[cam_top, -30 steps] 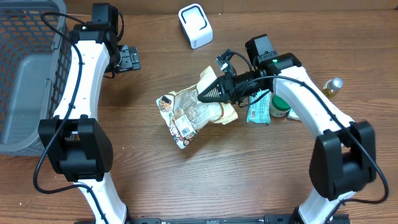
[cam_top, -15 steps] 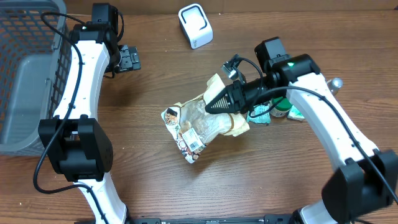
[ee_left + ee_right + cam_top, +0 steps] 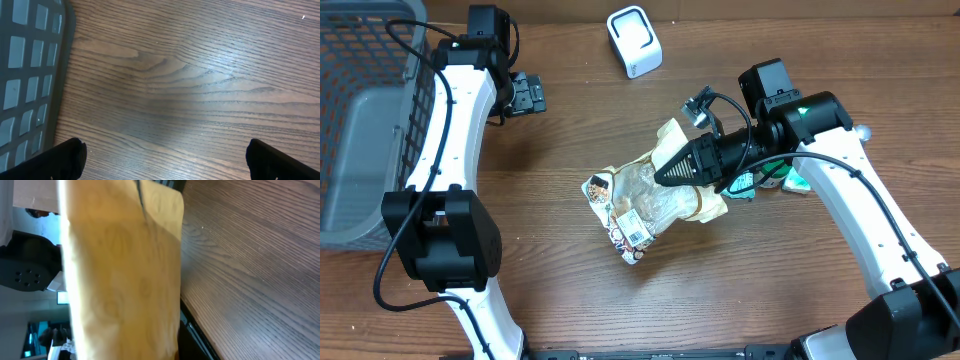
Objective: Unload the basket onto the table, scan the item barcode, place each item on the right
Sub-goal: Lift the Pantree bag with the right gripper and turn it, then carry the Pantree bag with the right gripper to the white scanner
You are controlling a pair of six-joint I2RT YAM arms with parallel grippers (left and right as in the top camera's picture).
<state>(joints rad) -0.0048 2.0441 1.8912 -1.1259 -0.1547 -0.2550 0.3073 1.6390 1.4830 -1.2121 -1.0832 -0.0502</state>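
The bag, clear and tan, is held up over mid-table with a white barcode label at its lower-left end and a small round picture on the corner just above that. The print on the label and around the picture is too small to read. The white scanner stands near the far edge of the table, well apart from the bag; no writing shows on it.

The right gripper is clenched on the bag's upper right part, so the bag stretches away from the fingers toward the lower left, label end farthest from the grip. From the right wrist the tan film fills the view close to the camera, with wood to the right. Whether the bag's low end touches the table I cannot tell.

A teal packet lies just behind the right gripper, partly hidden by the arm.

The left gripper hangs released over bare wood beside the grey basket, its fingers spread wide with nothing between them
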